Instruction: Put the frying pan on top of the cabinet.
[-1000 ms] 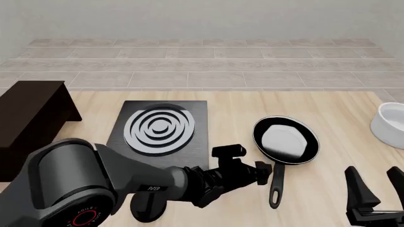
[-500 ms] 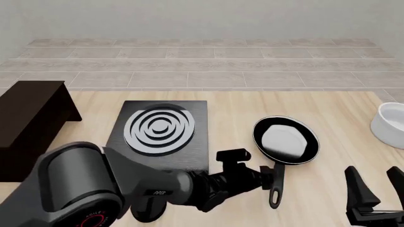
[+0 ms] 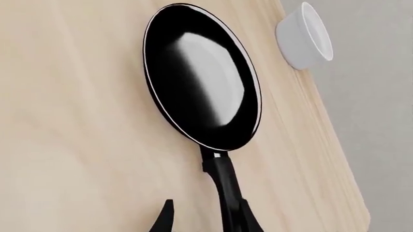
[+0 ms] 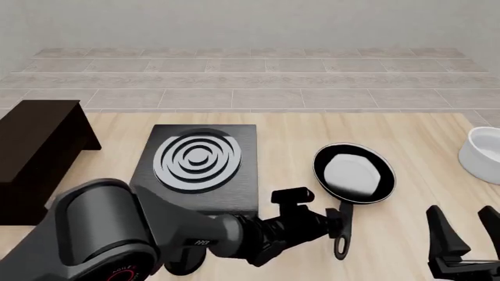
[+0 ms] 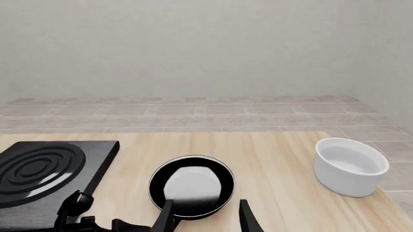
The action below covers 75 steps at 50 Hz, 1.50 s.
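The left tool [image 4: 338,225] sits at the frying pan's handle, low and reaching across from about eight o'clock in the front view. The left wrist view shows its fingers parted wide, one either side of the handle; whether they press it I cannot tell. The frying pan [image 4: 354,173] lies flat on the worktop [image 4: 297,134], its bowl toward twelve o'clock from the tool and its handle running toward six. The stove plate [image 4: 199,167] lies just beside the pan at nine o'clock; the white bowl [image 4: 483,153] stands well apart at three. The cabinet [image 4: 35,152] stands at the far nine o'clock edge. The right tool [image 4: 469,240] waits spread wide at five o'clock, holding nothing.

By my judgement the task is at its start: the grasp is unconfirmed, and the lift, carry across the stove plate and set-down on the cabinet all remain.
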Tool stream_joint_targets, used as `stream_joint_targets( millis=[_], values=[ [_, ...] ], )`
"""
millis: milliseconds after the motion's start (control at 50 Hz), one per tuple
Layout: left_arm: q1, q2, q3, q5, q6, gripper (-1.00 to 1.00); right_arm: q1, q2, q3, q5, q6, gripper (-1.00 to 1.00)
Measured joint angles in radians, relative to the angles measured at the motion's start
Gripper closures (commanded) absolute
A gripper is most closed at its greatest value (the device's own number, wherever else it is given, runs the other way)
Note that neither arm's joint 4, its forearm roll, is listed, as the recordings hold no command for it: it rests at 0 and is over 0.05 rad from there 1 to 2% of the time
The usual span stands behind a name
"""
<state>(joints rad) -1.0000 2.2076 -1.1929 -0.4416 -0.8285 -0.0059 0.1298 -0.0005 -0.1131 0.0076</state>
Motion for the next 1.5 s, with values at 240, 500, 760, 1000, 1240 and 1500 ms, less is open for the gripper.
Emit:
stream_joint_targets(
  millis=[240, 500, 760, 1000, 1240, 1500],
  values=[
    [-0.012, 0.011, -0.013, -0.008, 0.008, -1.0, 0.001, 0.006, 0.0, -0.005, 0.0, -1.0],
    [-0.023, 0.019, -0.025, -0.01, 0.011, -1.0, 0.003, 0.006, 0.0, -0.005, -0.001, -1.0],
    [-0.039, 0.025, -0.033, -0.014, 0.003, -1.0, 0.004, 0.003, 0.0, -0.003, -0.002, -1.0],
    [-0.048, 0.031, -0.037, -0.022, 0.008, -1.0, 0.004, 0.008, 0.0, -0.007, 0.0, -1.0],
    [-0.055, 0.036, -0.042, -0.026, 0.023, -1.0, 0.004, 0.02, 0.0, -0.019, 0.001, -1.0],
    [-0.062, 0.045, -0.051, -0.03, 0.03, -1.0, 0.003, 0.025, 0.0, -0.024, 0.004, -1.0]
  ],
)
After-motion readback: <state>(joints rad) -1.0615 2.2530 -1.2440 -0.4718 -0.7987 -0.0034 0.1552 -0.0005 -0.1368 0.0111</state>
